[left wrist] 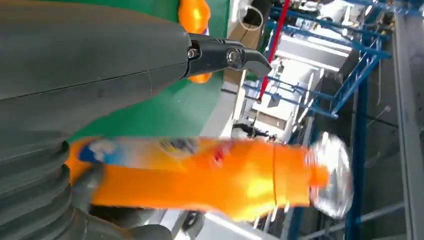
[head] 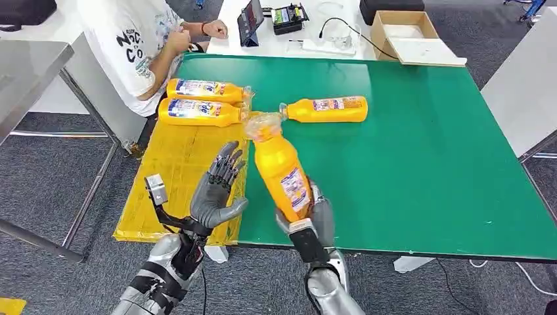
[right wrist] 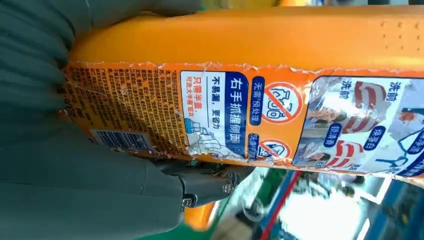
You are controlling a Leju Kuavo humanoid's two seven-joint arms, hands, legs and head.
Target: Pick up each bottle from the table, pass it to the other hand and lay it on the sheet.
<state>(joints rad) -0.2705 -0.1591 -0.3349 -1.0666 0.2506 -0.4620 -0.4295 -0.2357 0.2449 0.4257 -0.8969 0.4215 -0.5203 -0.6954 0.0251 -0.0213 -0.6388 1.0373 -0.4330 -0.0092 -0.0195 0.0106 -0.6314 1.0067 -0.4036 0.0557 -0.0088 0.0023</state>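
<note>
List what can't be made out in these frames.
- Held bottle: its base, head view, hidden by the right hand.
- Its label: left wrist view, blurred.
- Table bottle: left wrist view, cut by the edge and the left hand.
- Box contents: head view, too small.

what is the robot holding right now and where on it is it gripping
The right hand grips an orange bottle by its base end, cap pointing away. The left hand holds nothing.

Orange bottles (head: 284, 172), yellow sheet (head: 172, 172), green table (head: 420, 164).
</note>
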